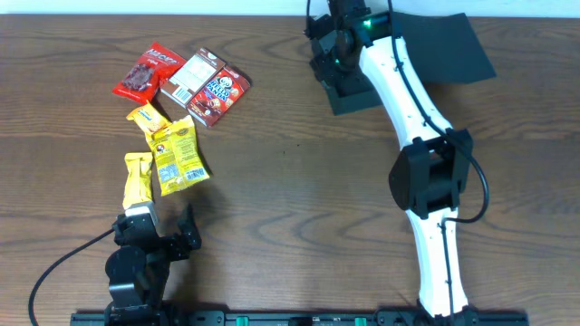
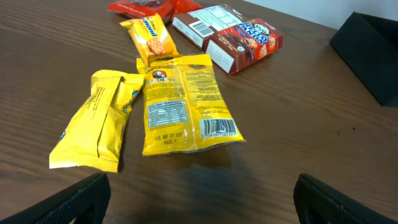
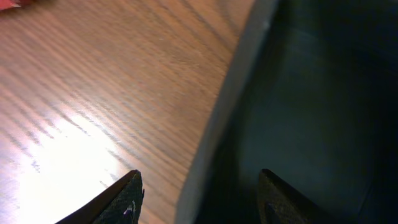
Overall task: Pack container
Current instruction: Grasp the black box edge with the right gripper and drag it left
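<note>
**A robot test bench, lab-style**

A black mounting rail [image 1: 299, 319] runs along the near edge of a plain wood-grain table [image 1: 299, 181]. Two robot arms rise from that rail: a white arm [image 1: 435, 254] toward its right end and a black arm [image 1: 136, 272] toward its left end. A loose black cable [image 1: 54, 267] loops just beyond the left end. Assorted snack packets [image 1: 177, 154] lie grouped farther out from the rail's left end.

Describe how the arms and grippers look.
Right arm: white links, black joint housings, thin black cable alongside, green light near the wrist. Left arm: black, with a black cable trailing off. Left gripper and right gripper: black fingers.
</note>
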`<state>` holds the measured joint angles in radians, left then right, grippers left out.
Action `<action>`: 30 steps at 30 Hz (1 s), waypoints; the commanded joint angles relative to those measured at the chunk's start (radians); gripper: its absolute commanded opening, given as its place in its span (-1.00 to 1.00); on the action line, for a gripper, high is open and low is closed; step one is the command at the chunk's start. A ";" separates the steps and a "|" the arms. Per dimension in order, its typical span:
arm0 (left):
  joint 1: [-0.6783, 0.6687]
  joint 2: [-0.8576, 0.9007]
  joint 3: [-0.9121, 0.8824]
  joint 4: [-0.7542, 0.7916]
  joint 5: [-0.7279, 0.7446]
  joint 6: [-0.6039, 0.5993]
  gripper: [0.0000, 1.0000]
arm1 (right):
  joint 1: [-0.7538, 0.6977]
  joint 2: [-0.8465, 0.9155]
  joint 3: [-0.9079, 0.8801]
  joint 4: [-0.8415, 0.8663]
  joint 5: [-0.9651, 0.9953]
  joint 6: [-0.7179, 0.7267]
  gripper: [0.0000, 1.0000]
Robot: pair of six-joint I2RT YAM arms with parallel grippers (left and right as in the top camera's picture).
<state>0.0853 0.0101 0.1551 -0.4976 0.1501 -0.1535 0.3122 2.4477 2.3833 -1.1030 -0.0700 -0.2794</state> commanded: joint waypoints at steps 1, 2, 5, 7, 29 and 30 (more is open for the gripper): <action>0.006 -0.006 -0.016 -0.002 -0.004 0.000 0.90 | -0.014 0.023 -0.016 0.009 0.013 -0.013 0.19; 0.006 -0.006 -0.016 -0.002 -0.004 0.000 0.91 | -0.015 0.027 -0.016 0.010 0.013 -0.013 0.19; 0.006 -0.006 -0.016 -0.002 -0.004 0.000 0.91 | -0.013 0.052 -0.016 0.011 -0.006 -0.013 0.15; 0.006 -0.006 -0.016 -0.002 -0.004 0.000 0.90 | -0.011 0.061 -0.016 0.010 -0.030 -0.013 0.11; 0.006 -0.006 -0.016 -0.002 -0.004 0.000 0.90 | 0.090 0.069 -0.016 -0.244 -0.069 -0.057 -0.98; 0.006 -0.006 -0.016 -0.002 -0.004 0.000 0.90 | 0.109 0.069 -0.016 -0.270 -0.069 -0.079 -0.97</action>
<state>0.0853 0.0101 0.1551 -0.4980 0.1497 -0.1535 0.3428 2.5065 2.3756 -1.3285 -0.0887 -0.2573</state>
